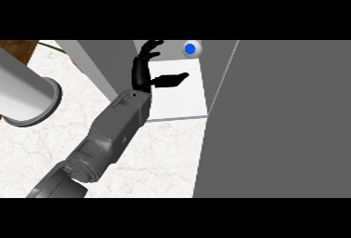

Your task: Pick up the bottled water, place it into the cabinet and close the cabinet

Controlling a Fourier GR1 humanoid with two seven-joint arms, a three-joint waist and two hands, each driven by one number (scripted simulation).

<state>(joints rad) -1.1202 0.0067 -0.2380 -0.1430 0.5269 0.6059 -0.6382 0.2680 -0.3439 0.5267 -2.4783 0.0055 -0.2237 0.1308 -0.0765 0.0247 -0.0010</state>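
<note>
Left robot hand (142,70): open, fingers spread, holding nothing, above the cabinet (182,100) floor.
Bottled water (191,48): in mid-air before the cabinet's back wall (blue cap showing), just beyond the fingertips, untouched.
Table (161,158): marbled, beneath the grey forearm.

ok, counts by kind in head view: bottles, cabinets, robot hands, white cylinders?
bottled water: 1
cabinet: 1
left hand: 1 (right hand not in view)
white cylinder: 1
Total: 4
</note>
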